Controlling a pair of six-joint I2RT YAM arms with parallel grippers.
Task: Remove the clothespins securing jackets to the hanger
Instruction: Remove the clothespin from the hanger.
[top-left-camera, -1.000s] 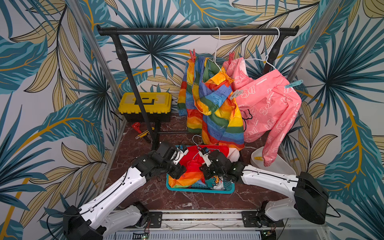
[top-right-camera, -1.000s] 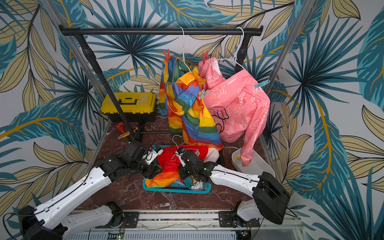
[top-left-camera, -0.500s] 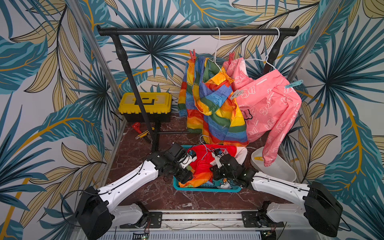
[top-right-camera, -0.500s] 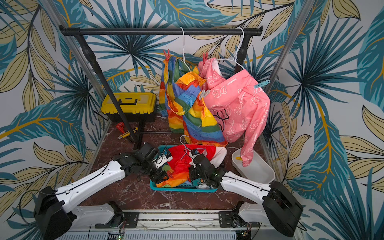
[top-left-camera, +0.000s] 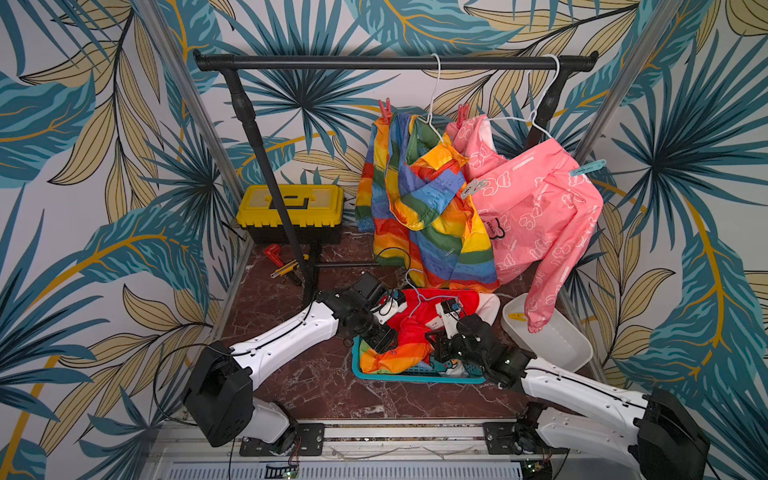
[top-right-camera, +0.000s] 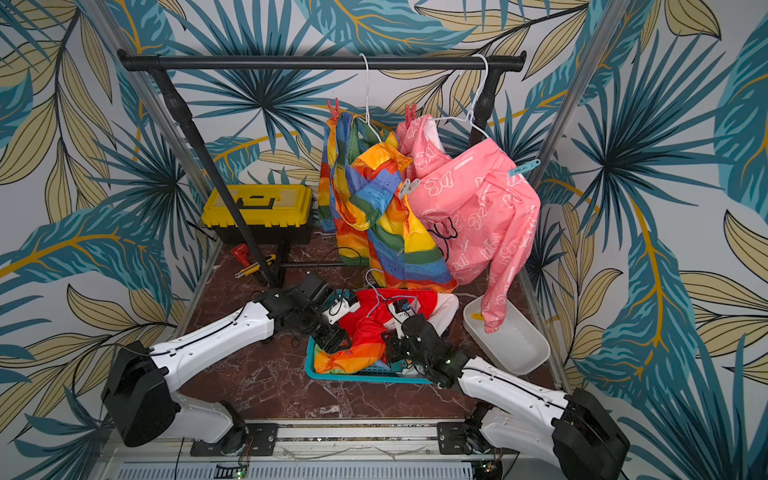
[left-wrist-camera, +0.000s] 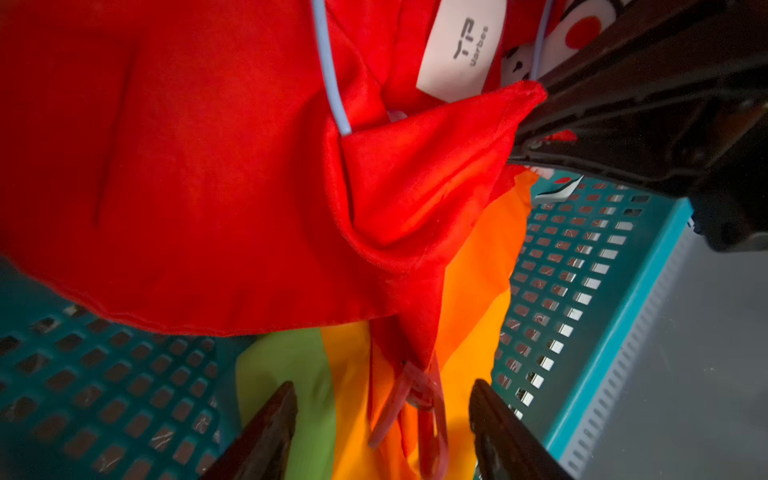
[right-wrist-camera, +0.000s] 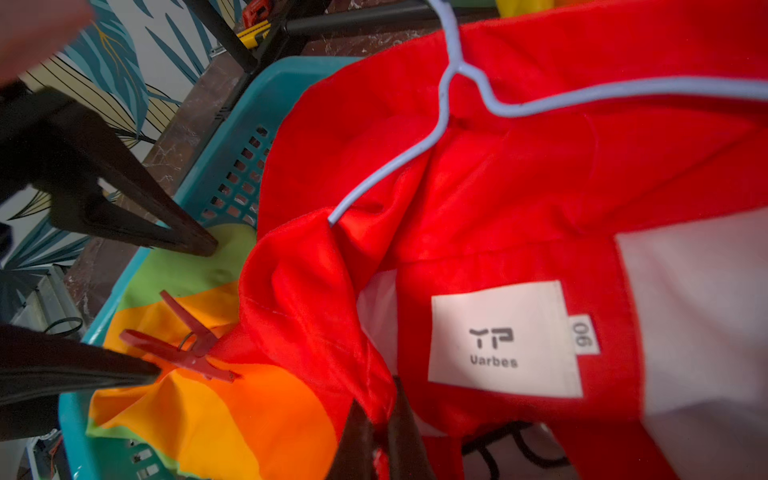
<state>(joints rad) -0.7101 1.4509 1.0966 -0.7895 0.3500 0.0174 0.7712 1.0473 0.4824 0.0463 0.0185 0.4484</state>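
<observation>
So the left gripper (left-wrist-camera: 382, 388) sits open, its dark tapered jaws straddling the red plastic clothespin (right-wrist-camera: 183, 347) clipped to the shiny red jacket (right-wrist-camera: 498, 187), round 8 o'clock in the perforated teal basket (top-left-camera: 415, 379). The right gripper (right-wrist-camera: 380, 409) is clamped tight on a crumpled jacket fold, and a thin pale-blue wire hanger (right-wrist-camera: 457, 75) lies on top.

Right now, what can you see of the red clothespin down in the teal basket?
The red clothespin is a plastic peg with a wire spring ring and two splayed handle legs. Its nose is clamped on a bunched corner of the red jacket. It lies over rainbow-striped fabric inside the teal basket. The left arm's open jaws stand on either side of it, one tip seemingly touching a handle.
</observation>
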